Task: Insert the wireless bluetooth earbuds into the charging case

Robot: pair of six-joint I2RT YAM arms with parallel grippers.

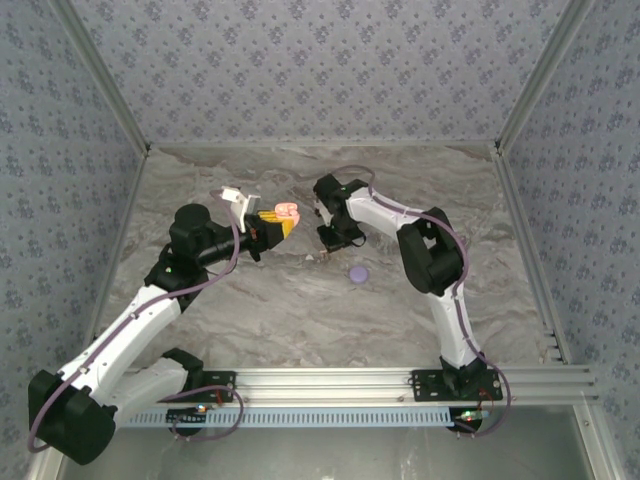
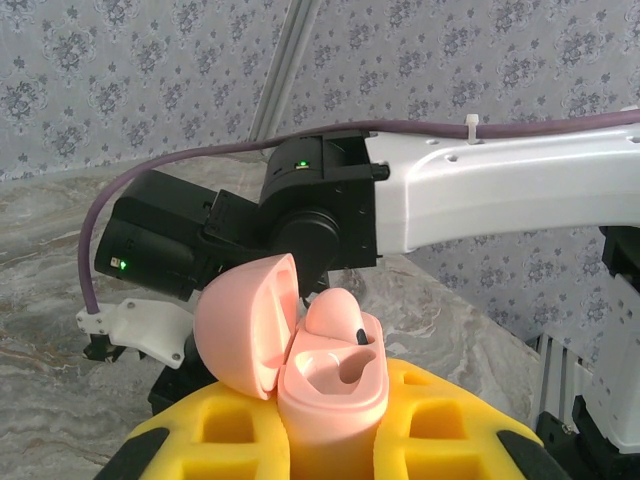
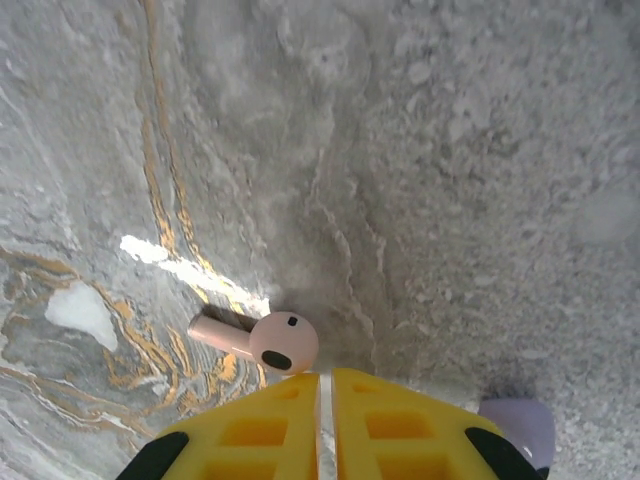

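- Top external: left gripper [image 1: 278,224] raised over the marble table [image 1: 250,310], clamped on the open pink charging case [image 1: 288,212]. Right gripper [image 1: 329,244] pointed down at the tabletop close beside it. Purple disc [image 1: 357,273] lying near, toward the arm bases.
- Left wrist: yellow fingers [image 2: 460,398] of the left gripper [image 2: 335,415] pressed against both sides of the charging case [image 2: 330,390]. Held upright, lid [image 2: 248,325] swung back to the left. Apparently one seated earbud [image 2: 338,318] already in the far well, dark tip showing. Near well seemingly vacant. Right arm [image 2: 500,190] crossing behind.
- Right wrist: right gripper [image 3: 324,385] drawn together, a mere hairline slit left between the jaws, gripping nothing. Loose earbud [image 3: 272,342], pale pink, flat on the marble table [image 3: 450,150] just ahead of the fingertips, stem pointing left. Touching or narrowly apart: cannot tell. Purple disc [image 3: 520,425] at the lower right edge.
- Step in hand, by judgement: fetching the remaining earbud, not yet grasped.
- Next move, by judgement: calls for parting the jaws, straddling the rounded head, then closing gently, since so small and smooth a piece may skid on marble. After that, carrying it across to the vacant well and lining it up stem down.
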